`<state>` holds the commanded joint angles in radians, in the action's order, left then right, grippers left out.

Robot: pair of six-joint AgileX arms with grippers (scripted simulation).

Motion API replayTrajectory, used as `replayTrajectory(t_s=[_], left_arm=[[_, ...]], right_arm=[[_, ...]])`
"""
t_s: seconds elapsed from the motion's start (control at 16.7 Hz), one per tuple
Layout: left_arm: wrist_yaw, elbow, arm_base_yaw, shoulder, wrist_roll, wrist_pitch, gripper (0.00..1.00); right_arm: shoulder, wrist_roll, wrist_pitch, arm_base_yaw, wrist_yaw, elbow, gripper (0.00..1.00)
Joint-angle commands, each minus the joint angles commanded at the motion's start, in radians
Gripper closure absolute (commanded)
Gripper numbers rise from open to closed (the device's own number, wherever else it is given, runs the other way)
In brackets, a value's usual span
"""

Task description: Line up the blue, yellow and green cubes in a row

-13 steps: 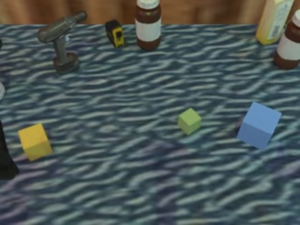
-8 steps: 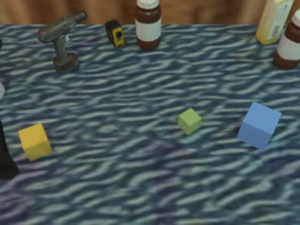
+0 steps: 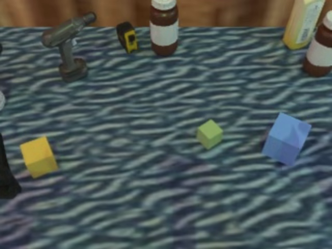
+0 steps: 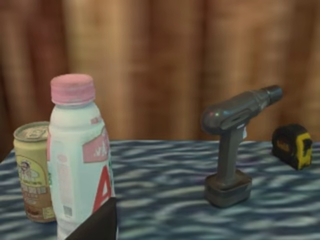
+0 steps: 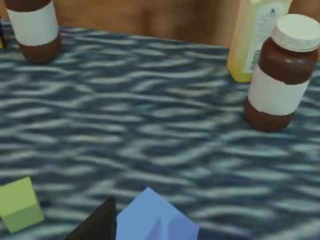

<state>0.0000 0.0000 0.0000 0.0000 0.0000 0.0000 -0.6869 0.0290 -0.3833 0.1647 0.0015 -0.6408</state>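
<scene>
- Blue-and-white rippled tabletop [image 3: 155,207], brown curtain behind it.
- Yellow cube [image 3: 38,156] near the left edge of the top view; green cube [image 3: 209,134] right of centre; blue cube [image 3: 286,138] further right, near the right edge. All three well apart, roughly level with each other across the table but not in a neat row.
- Along the far edge, left to right: drill [image 3: 66,46], tape measure [image 3: 127,36], brown jar [image 3: 164,26], yellow bottle [image 3: 303,21], second brown jar [image 3: 319,46].
- Left gripper [image 4: 97,225] low at the table's left edge, shown only as a dark tip in its wrist view, just in front of a pink-capped bottle [image 4: 75,160] with a can [image 4: 32,170] beside it; claw state cannot be told.
- Right gripper [image 5: 97,225] outside the top view; in its wrist view a dark tip just beside the blue cube, between it and the green cube; touching or not, unclear. Wide or narrow cannot be told either.
</scene>
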Motion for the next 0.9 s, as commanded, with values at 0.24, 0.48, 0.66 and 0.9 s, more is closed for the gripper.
replayTrajectory(t_s=[0.24, 0.48, 0.66, 0.9], left_arm=[[0.000, 0.000, 0.000, 0.000, 0.000, 0.000, 0.00], [0.000, 0.000, 0.000, 0.000, 0.000, 0.000, 0.00], [0.000, 0.000, 0.000, 0.000, 0.000, 0.000, 0.00], [0.000, 0.000, 0.000, 0.000, 0.000, 0.000, 0.00]], right_arm=[[-0.491, 0.017, -0.242, 0.097, 0.001, -0.397, 0.00], [-0.946, 0.033, -0.482, 0.193, -0.001, -0.766, 0.00], [-1.228, 0.044, -0.636, 0.258, -0.002, -1.012, 0.00], [-1.532, 0.057, -0.793, 0.326, 0.000, -1.292, 0.00]])
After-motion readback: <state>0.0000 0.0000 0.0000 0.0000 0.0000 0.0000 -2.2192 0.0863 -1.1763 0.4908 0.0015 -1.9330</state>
